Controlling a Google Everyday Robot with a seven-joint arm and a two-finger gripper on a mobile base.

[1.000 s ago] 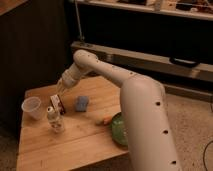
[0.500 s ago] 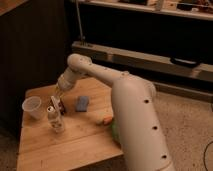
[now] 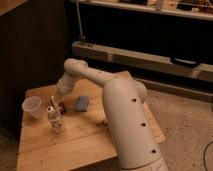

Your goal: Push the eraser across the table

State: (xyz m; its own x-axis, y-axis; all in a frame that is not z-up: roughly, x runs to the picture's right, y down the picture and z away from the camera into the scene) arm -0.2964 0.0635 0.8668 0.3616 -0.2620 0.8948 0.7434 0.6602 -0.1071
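Inspection of the table (image 3: 75,145), left half.

**Item.** The eraser (image 3: 62,107) lies flat on the wood, between the clear bottle (image 3: 55,120) on its near-left and the blue pad (image 3: 82,103) on its right. The white cup (image 3: 32,106) stands further left, apart from it. Only a small patch with red and dark markings shows, so its exact orientation cannot be determined.

**Handling, as judged.** It is a small, light, fairly stiff block and not fragile. Rubber is likely to drag on the plank grain, so an off-centre push would probably spin it rather than slide it. No grasp is needed. Contact belongs low on a long side face, near its middle. The bottle stands close and looks easy to topple.

**Arm pose.** The arm rises from the near right, bends at an elbow over the far left of the table, and the forearm slopes steeply down and leftward. The gripper (image 3: 56,101) hovers above the tabletop, just beside the eraser on its left. Contact cannot be confirmed, and I cannot tell whether the gripper is open or closed.
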